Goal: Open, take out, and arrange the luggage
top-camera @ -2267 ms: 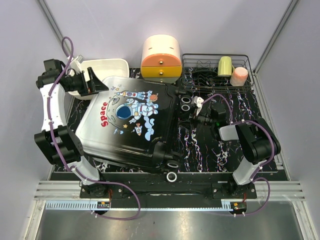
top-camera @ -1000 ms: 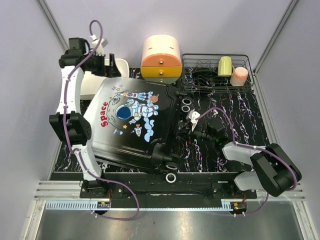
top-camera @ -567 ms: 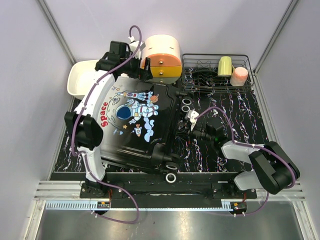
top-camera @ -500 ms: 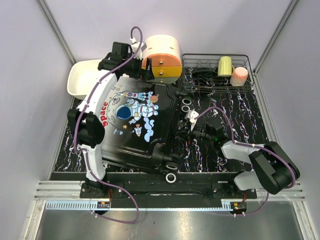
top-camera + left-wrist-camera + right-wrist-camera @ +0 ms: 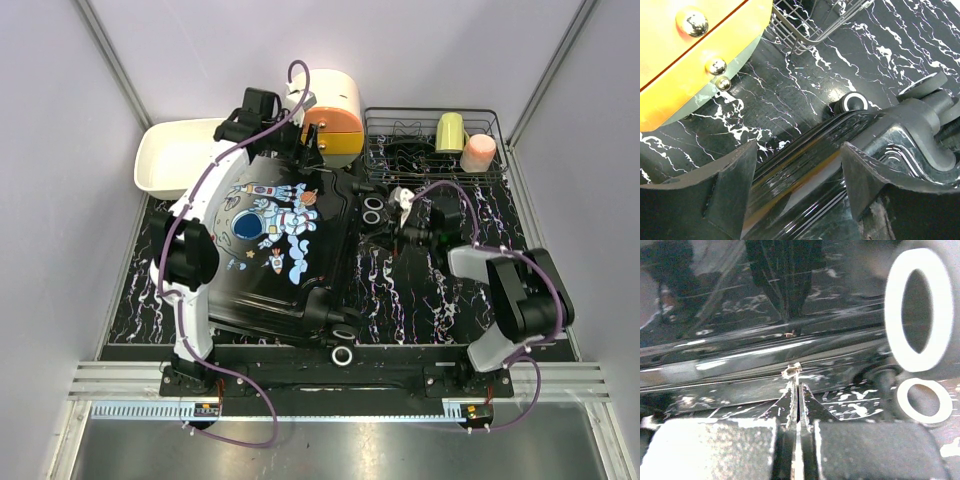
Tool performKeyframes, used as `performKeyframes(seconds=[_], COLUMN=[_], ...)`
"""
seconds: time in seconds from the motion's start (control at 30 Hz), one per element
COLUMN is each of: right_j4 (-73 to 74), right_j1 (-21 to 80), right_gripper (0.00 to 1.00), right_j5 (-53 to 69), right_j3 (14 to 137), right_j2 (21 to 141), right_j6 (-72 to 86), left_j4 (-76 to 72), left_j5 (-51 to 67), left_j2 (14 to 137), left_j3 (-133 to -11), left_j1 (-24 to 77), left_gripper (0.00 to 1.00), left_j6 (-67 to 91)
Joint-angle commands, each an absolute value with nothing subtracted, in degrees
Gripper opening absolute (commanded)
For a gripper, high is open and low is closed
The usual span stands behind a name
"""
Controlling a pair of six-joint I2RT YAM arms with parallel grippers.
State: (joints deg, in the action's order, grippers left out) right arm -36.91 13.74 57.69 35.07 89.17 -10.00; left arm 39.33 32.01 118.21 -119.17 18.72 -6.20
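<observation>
The luggage lies flat with its astronaut picture facing up, wheels to the right. My left gripper hangs over its far right corner, close to the orange box. In the left wrist view this gripper is open, and the glossy black shell edge runs between its fingers. My right gripper is at the wheel side of the luggage. In the right wrist view it is shut on a small metal zipper pull on the seam, next to a white wheel.
A cream-and-orange cylindrical box stands right behind the luggage. A wire rack at the back right holds a green cup and a pink cup. At the back left sits a white tray. Purple walls close in both sides.
My left arm swung from the far left across the luggage's far edge to the corner by the orange box, and its jaws narrowed. My right gripper, still shut, moved farther along the wheel side.
</observation>
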Motion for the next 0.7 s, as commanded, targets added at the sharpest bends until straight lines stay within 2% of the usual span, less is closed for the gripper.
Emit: performKeyframes(seconds=[0.0, 0.2, 0.4, 0.5, 0.57, 0.6, 0.67], right_j4=[-41.57, -47.37, -55.28, -57.90, -67.43, -67.67, -69.41], right_j1=[7.92, 3.78, 3.16, 2.81, 2.72, 3.16, 3.78], right_gripper=[0.00, 0.00, 0.00, 0.00, 0.00, 0.00, 0.00], right_j5=[58.35, 65.46, 66.80, 69.76, 71.18, 73.19, 73.91], right_j3=[45.33, 55.98, 66.08, 74.16, 78.47, 79.97, 83.23], right_j2=[96.84, 109.15, 119.16, 125.67, 130.40, 131.56, 133.85], right_j6=[-11.35, -6.06, -0.36, 8.48, 14.99, 18.94, 20.56], left_j4=[56.68, 61.08, 64.76, 67.14, 68.02, 68.81, 69.69], left_j5=[39.63, 41.04, 43.32, 45.08, 45.88, 45.97, 46.32], left_j2=[120.41, 122.87, 126.11, 128.40, 129.20, 129.90, 130.69], left_j3=[-118.11, -119.44, -122.59, -125.41, -126.21, -126.82, -127.35], left_j1=[17.84, 17.40, 17.40, 17.32, 17.49, 17.58, 17.75], left_gripper=[0.70, 0.64, 0.61, 0.58, 0.57, 0.57, 0.56], left_j6=[-14.14, -17.05, -18.54, -19.07, -19.42, -19.51, -20.30])
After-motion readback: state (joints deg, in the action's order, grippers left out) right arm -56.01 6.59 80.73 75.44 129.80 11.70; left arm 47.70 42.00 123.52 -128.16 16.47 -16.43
